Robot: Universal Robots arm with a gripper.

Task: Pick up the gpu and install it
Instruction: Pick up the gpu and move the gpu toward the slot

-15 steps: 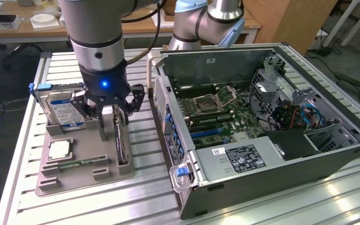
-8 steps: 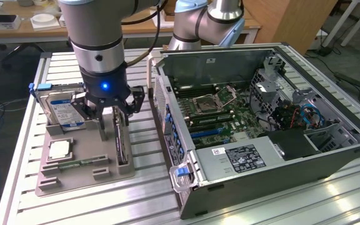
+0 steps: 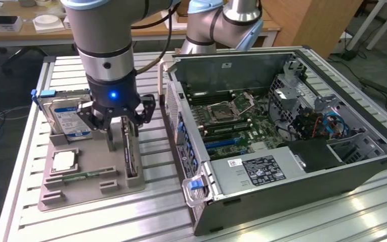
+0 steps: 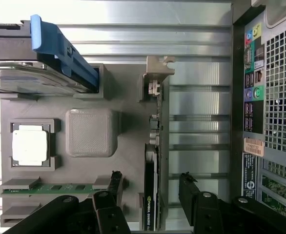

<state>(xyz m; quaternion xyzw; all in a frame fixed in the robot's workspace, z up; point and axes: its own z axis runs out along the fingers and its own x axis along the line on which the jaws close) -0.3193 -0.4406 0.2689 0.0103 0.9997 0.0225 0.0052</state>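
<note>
Picking step, I think: the gripper hangs with fingers apart, one on each side of the gpu, not touching it. The gpu stands on edge in the tray, at nine o'clock from the case. A grip needs the thin card centred and square between the fingers.

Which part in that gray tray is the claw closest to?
The gpu, the thin dark card standing on edge: the open gripper straddles it. The hard drive, processor and green memory strip sit aside.
</note>
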